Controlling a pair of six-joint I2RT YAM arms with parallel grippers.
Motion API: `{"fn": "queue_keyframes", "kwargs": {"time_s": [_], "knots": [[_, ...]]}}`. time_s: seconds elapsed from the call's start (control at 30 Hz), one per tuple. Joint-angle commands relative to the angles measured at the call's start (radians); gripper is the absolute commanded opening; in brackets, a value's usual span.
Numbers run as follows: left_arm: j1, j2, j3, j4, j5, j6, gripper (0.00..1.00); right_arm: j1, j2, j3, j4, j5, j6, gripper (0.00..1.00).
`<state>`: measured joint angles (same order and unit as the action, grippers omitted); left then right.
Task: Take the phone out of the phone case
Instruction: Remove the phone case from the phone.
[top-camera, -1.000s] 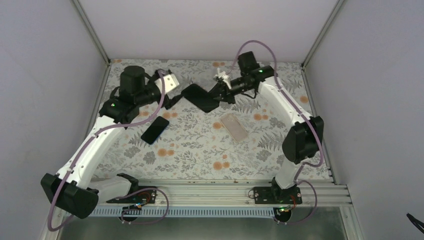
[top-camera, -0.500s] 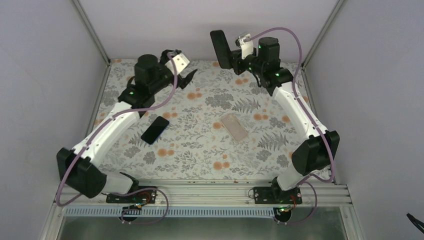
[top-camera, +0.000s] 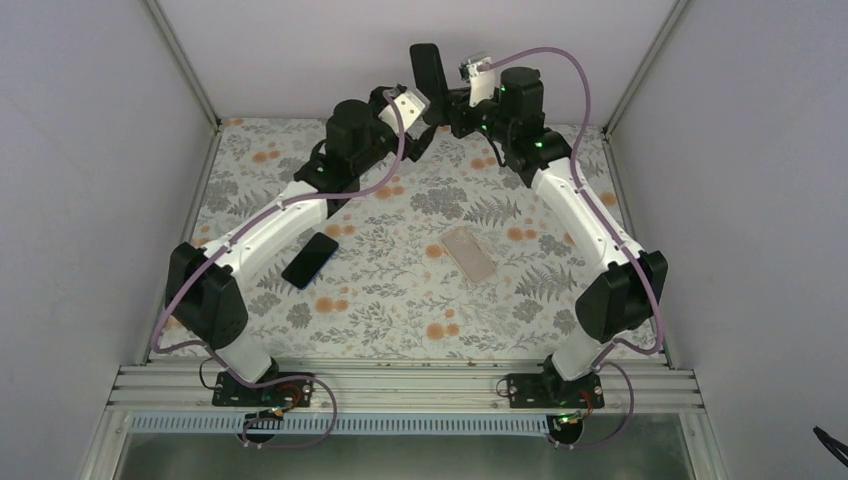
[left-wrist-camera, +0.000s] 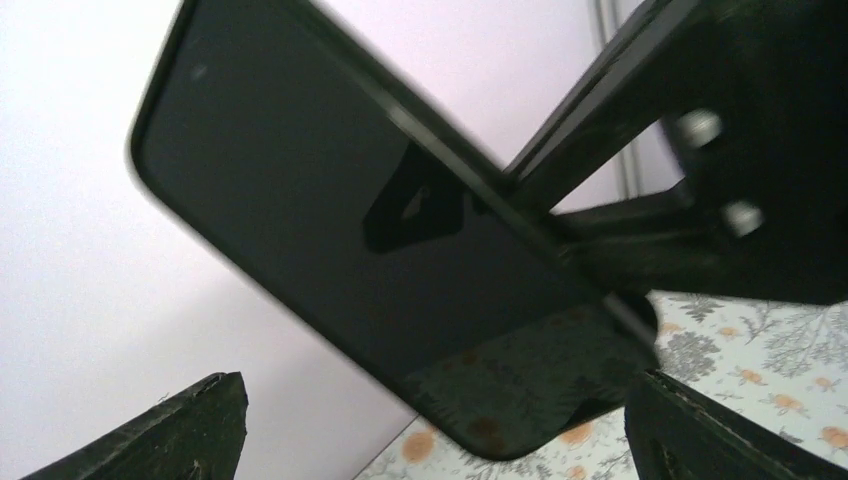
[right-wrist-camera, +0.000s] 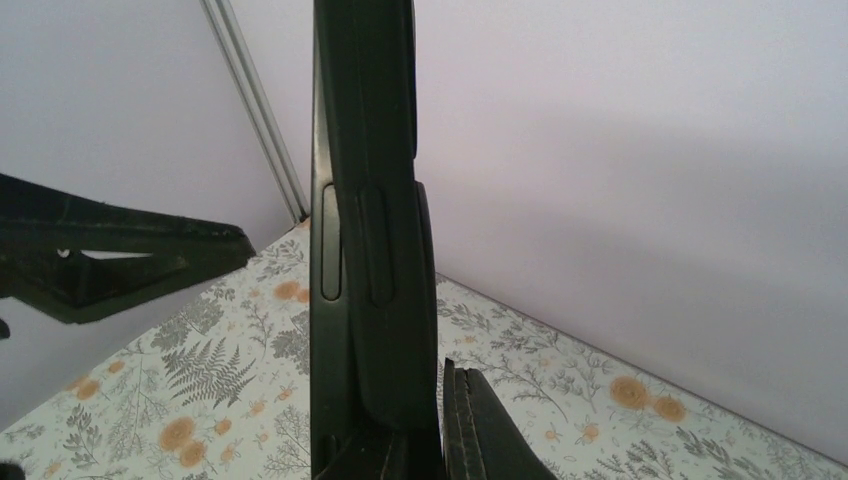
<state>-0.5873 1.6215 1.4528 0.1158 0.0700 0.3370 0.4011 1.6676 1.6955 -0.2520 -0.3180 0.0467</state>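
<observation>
The phone (top-camera: 427, 70) is a slim black slab held upright, high at the back of the table. My right gripper (top-camera: 452, 105) is shut on its lower end. In the right wrist view the phone (right-wrist-camera: 365, 230) stands edge-on with its side buttons showing, and one finger (right-wrist-camera: 490, 430) presses its right face. My left gripper (top-camera: 420, 135) is open just below and left of the phone. In the left wrist view the phone's glossy screen (left-wrist-camera: 350, 250) fills the frame above my spread gripper (left-wrist-camera: 440, 440). The phone case (top-camera: 469, 253), translucent, lies flat and empty on the flowered mat.
A second bare black phone (top-camera: 309, 260) lies on the mat at the left, under my left arm. The back wall and the corner posts (top-camera: 640, 75) stand close behind both grippers. The metal rail (top-camera: 400, 385) runs along the near edge.
My left gripper has swung right and up to the phone. My right gripper has lifted the phone higher over the mat and stood it upright.
</observation>
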Motion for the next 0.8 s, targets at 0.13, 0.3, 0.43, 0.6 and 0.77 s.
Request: {"fn": "queue_keyframes", "kwargs": {"time_s": [0.13, 0.3, 0.43, 0.6, 0.77], "knots": [[-0.062, 0.054, 0.056, 0.043, -0.002, -0.025, 0.93, 0.008, -0.012, 0.046, 0.106, 0.024, 0.036, 0.03], [-0.065, 0.069, 0.059, 0.06, -0.061, -0.035, 0.93, 0.008, -0.012, 0.046, 0.108, 0.019, 0.039, 0.03], [-0.066, 0.07, 0.061, 0.081, -0.146, -0.042, 0.93, 0.01, -0.012, 0.04, 0.111, 0.008, 0.046, 0.03], [-0.072, 0.099, 0.085, 0.098, -0.221, -0.027, 0.93, 0.019, -0.012, 0.041, 0.111, 0.003, 0.051, 0.03], [-0.085, 0.119, 0.098, 0.103, -0.251, -0.017, 0.92, 0.03, -0.012, 0.046, 0.106, -0.003, 0.056, 0.03]]}}
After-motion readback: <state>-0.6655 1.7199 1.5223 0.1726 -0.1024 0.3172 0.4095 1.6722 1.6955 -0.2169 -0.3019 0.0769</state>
